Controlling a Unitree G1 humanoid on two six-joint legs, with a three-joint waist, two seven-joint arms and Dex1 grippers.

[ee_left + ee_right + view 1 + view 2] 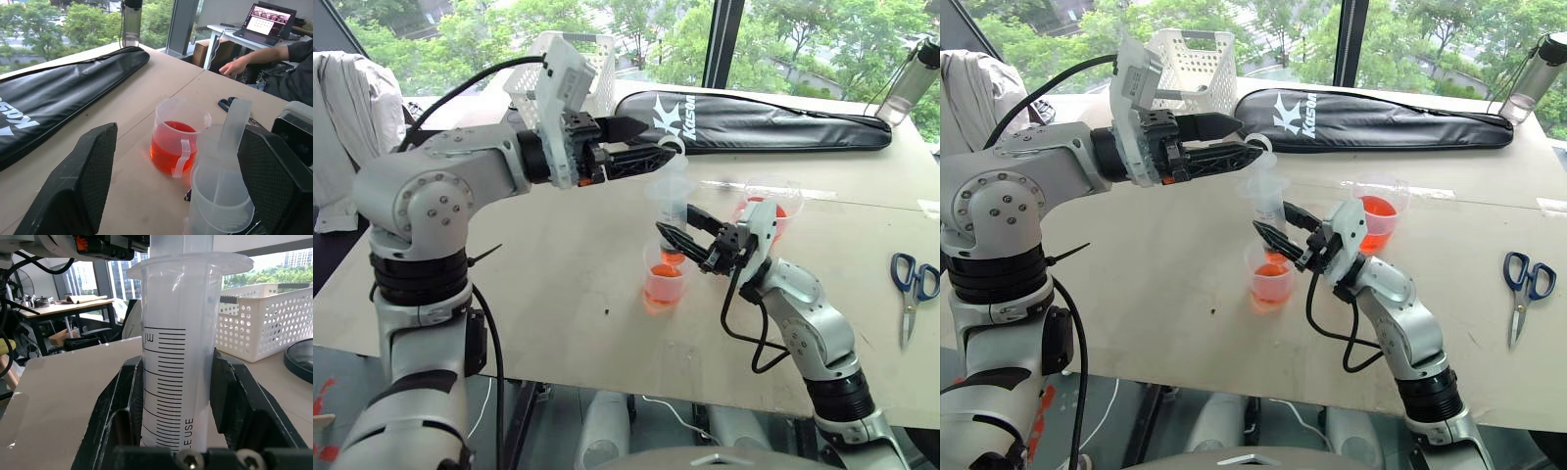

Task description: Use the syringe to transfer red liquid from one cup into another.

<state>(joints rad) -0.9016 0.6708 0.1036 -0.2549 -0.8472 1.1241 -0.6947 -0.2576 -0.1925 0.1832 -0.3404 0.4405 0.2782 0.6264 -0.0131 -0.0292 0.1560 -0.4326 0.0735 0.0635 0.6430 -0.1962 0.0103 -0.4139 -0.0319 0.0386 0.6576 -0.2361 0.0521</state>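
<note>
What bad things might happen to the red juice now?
The syringe stands upright over the small cup, clamped by the right gripper. If the left gripper at the plunger pushes crookedly, the syringe might tilt and tip that cup, spilling red liquid. The handled cup sits close behind the right arm and might get bumped.

A black bag (773, 122), white basket (570, 61) and blue-handled scissors (912, 290) lie on the table (558, 284).
</note>
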